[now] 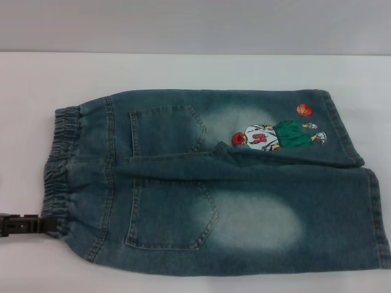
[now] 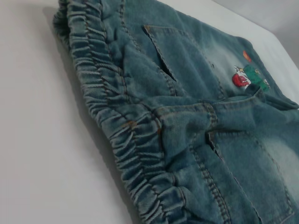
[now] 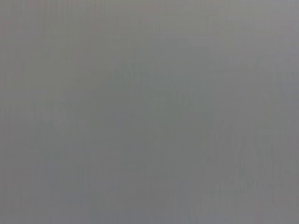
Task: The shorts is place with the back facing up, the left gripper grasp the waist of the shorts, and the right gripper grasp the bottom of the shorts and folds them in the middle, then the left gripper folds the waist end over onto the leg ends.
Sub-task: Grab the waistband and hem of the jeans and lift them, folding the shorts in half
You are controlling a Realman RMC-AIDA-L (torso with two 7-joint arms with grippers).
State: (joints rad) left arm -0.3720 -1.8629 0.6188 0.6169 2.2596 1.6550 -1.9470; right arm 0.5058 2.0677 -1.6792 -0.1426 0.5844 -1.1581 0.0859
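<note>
The shorts point(image 1: 208, 183) lie flat on the white table point(image 1: 183, 70), back up, with two patch pockets and pale washed patches showing. The waist point(image 1: 61, 165) is at the left. The leg ends point(image 1: 380, 213) are at the right, and the far leg carries the cartoon player print point(image 1: 275, 135) with an orange ball point(image 1: 303, 110). My left gripper point(image 1: 43, 224) reaches in low from the left edge and sits at the near corner of the waist. The left wrist view looks along the puckered waist point(image 2: 117, 121) across the shorts point(image 2: 210, 116). The right gripper is out of view.
The white table extends behind the shorts to a grey wall point(image 1: 195, 24). A strip of bare table point(image 1: 24, 122) runs to the left of the waist. The right wrist view shows only a plain grey surface point(image 3: 149, 112).
</note>
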